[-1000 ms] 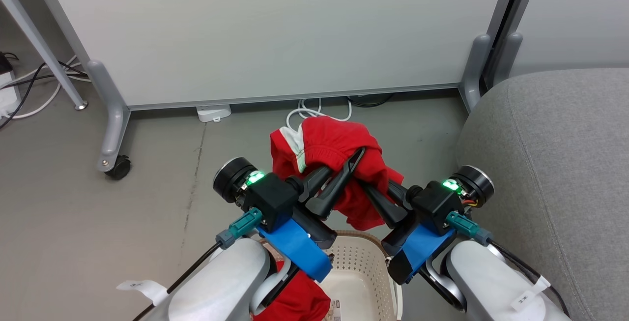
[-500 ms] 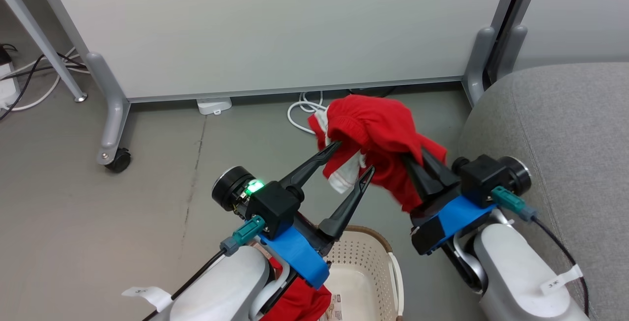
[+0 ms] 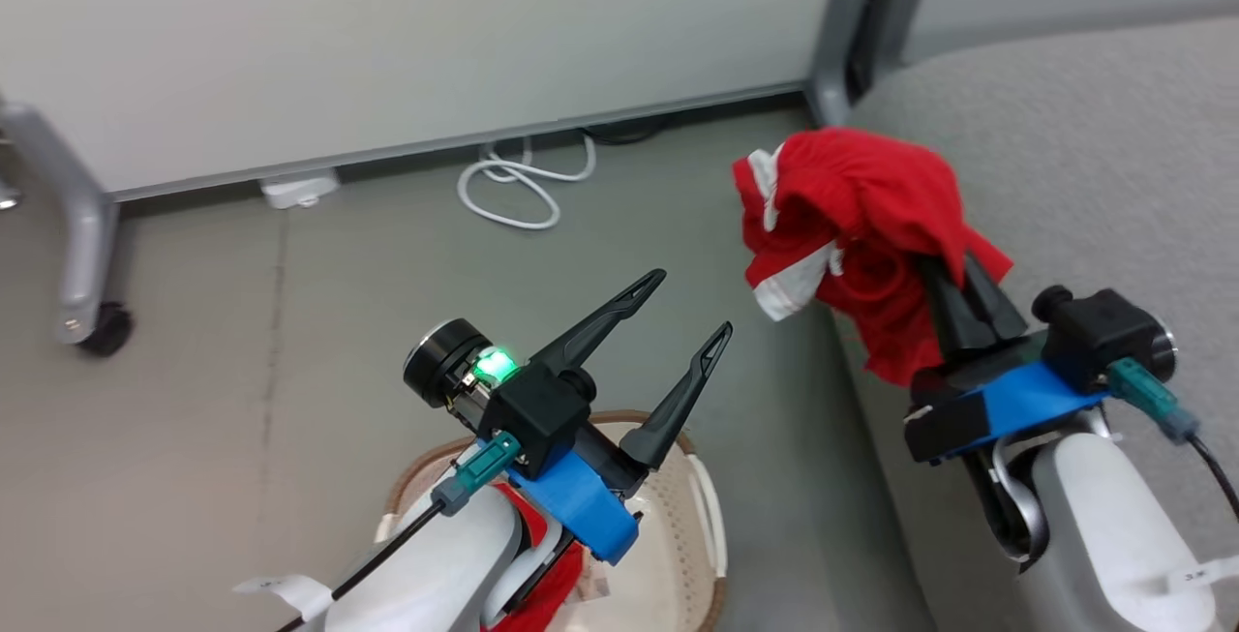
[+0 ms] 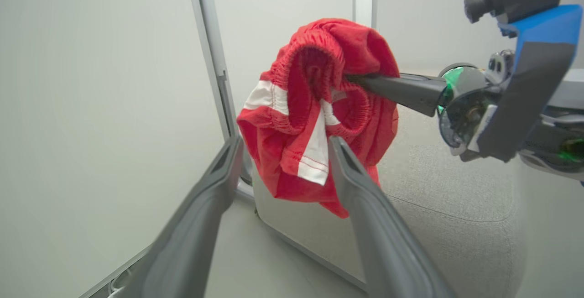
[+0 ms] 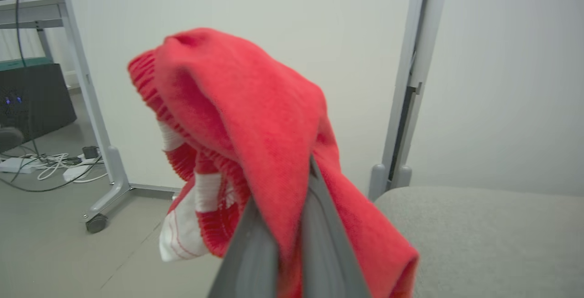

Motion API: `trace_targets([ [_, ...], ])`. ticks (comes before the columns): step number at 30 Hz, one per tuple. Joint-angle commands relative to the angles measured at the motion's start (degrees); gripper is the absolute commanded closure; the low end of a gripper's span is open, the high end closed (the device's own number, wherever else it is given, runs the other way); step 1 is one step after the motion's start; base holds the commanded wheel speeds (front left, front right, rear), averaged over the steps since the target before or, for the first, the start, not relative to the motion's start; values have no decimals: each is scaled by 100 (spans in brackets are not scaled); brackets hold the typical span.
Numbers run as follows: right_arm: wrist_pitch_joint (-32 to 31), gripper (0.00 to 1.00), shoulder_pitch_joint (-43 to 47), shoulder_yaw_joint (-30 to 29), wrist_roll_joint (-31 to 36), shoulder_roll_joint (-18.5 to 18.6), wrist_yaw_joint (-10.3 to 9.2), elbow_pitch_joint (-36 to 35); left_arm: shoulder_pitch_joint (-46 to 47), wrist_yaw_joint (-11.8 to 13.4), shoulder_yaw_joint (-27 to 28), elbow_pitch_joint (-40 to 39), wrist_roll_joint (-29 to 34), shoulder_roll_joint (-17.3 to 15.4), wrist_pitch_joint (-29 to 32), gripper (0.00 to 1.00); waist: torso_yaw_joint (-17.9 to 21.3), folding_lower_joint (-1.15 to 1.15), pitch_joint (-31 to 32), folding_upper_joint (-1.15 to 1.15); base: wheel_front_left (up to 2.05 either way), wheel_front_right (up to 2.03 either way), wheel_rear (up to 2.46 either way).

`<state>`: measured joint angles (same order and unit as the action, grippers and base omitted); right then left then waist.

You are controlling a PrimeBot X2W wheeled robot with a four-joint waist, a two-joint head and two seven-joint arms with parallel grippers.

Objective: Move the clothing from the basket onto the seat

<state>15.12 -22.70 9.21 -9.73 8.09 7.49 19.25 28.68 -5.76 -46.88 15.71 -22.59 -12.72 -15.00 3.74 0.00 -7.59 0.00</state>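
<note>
Head view gives me the right tool [image 3: 958, 298] pressed together on one red garment [image 3: 852, 196], with the cloth bunched over its fingertips and draped down both sides. That garment hangs right over the rounded edge of the grey sofa [image 3: 1084, 129]. I cannot tell whether its lower hem touches the upholstery. My right wrist view shows the grip: fabric is pinched between the two fingers, with the sofa cushion low behind it.

The left tool [image 3: 691, 301] is spread wide with nothing between its fingers. It is off the sofa's side, above the floor [image 3: 242, 322], and apart from the held garment. In the left wrist view the garment sits beyond those spread fingers.

The basket [image 3: 702, 516] stands on the floor near the sofa's side, under my left forearm [image 3: 436, 574]. A second red garment [image 3: 542, 588] lies in it, mostly hidden by that arm. A white cable [image 3: 518, 192] lies coiled on the floor farther from the sofa, at the foot of the partition [image 3: 387, 32].
</note>
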Motion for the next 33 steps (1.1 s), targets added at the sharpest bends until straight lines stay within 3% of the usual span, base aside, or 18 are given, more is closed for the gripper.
trace_targets([
  [1,6,100,101,-132,22,-13,2,-120,124,-7,23,-19,65,-23,-26,0,538,0,-319,0,0,0,0],
  [10,5,100,531,-820,45,-113,2,-463,269,-75,-95,17,273,8,-27,0,1375,0,-585,0,0,0,0],
  [19,6,100,822,-1242,92,-206,2,-739,259,-116,-41,15,336,48,-27,0,1685,0,-613,0,0,0,0],
  [27,5,100,-94,-1666,109,-102,2,-1078,421,-133,9,3,423,-90,-25,0,1775,0,-971,0,0,0,0],
  [33,6,100,-1391,-2324,93,357,2,-1090,864,-135,-73,-102,546,-137,105,0,1573,0,-1778,0,0,0,0],
])
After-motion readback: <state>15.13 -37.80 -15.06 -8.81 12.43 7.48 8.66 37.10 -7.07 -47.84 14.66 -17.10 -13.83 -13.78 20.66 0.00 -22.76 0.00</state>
